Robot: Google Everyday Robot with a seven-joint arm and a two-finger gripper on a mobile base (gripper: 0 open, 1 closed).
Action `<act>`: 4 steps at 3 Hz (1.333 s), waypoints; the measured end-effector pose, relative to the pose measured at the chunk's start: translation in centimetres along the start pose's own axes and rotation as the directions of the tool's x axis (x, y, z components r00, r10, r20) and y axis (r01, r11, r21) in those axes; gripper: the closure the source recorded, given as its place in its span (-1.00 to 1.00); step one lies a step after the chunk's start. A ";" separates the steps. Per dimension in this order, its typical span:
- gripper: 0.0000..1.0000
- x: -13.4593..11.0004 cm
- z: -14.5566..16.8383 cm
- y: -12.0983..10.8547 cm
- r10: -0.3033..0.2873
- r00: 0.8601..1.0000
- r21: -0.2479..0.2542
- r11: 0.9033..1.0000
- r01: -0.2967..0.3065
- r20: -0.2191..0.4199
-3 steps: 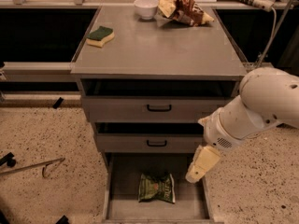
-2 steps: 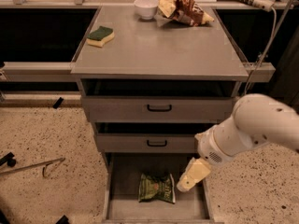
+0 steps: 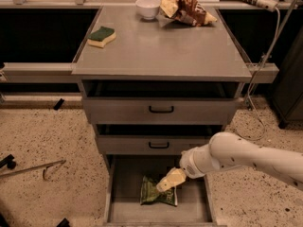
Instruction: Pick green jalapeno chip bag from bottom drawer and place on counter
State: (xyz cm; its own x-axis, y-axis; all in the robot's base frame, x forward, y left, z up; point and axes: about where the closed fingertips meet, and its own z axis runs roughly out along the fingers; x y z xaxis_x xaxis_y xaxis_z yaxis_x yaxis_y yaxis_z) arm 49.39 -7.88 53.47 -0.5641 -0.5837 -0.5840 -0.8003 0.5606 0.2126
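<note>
The green jalapeno chip bag [image 3: 156, 194] lies flat on the floor of the open bottom drawer [image 3: 124, 189], near its middle. My gripper [image 3: 165, 182], with pale yellow fingers on a white arm coming in from the right, reaches down into the drawer and hangs right over the bag's upper right part. The counter [image 3: 161, 46] is the grey metal cabinet top above the two shut drawers.
On the counter stand a green-and-yellow sponge [image 3: 102, 36] at the left, a white bowl [image 3: 147, 7] and a brown-and-yellow snack bag [image 3: 185, 9] at the back. A metal rod [image 3: 33, 168] lies on the speckled floor at the left. A cable [image 3: 265, 56] hangs at the right.
My arm has moved left and down, from beside the drawer's right wall to over the green bag. The bag has not moved.
</note>
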 end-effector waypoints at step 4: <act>-1.00 0.0 10.4 -9.9 0.142 0.931 0.036 0.986 -0.164 0.337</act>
State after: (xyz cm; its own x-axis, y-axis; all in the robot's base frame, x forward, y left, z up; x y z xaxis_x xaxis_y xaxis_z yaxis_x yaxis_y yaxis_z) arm 59.48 -7.29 43.21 -0.5706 -0.2657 -0.7771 -0.6890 0.6698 0.2768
